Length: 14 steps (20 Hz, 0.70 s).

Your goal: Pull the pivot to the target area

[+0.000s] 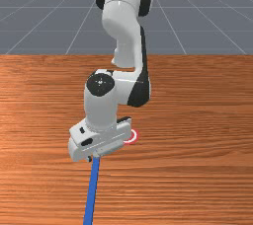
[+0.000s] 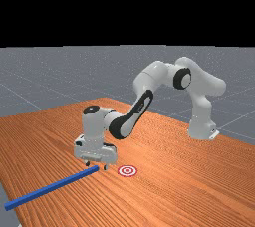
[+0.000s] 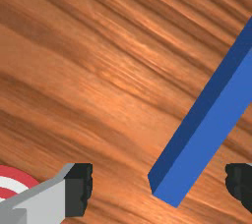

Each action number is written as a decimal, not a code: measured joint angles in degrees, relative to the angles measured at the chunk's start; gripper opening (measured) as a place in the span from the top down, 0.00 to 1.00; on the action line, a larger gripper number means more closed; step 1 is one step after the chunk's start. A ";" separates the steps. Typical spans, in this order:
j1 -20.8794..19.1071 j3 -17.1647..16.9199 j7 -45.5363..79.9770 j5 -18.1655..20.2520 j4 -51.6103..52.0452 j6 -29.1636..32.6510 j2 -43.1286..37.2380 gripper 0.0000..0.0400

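Note:
My gripper [image 2: 96, 166] is low over the table in the far view, its two fingers wide apart around the near end of a long blue bar [image 2: 52, 187]. In the wrist view the gripper [image 3: 160, 187] is open, and the end of the blue bar [image 3: 202, 134] lies in the gap with wood visible on both sides of it. The front view has the blue bar [image 1: 91, 189] running from under the hand toward the bottom edge. A red and white round target [image 2: 127, 170] lies flat beside the hand, outside the fingers; the hand partly covers the target [image 1: 134, 136] in the front view.
The orange-brown wooden table [image 2: 199, 186] spreads around the hand and the target. In the far view the bar's other end reaches the table's edge at the left. The arm's links extend above the table, from the hand back to the base [image 2: 201, 130].

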 joint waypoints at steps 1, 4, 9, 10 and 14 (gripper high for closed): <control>-0.53 -0.19 0.32 0.25 0.47 -0.25 0.26 0.00; -2.26 -0.09 -3.52 -0.33 1.22 -0.29 0.67 0.00; -0.28 -3.68 16.98 5.52 -6.03 1.91 -2.70 0.00; 0.38 -3.98 16.10 5.59 -12.86 5.01 -6.26 0.00; -4.43 0.57 -15.43 -2.90 -12.48 7.56 -6.40 0.00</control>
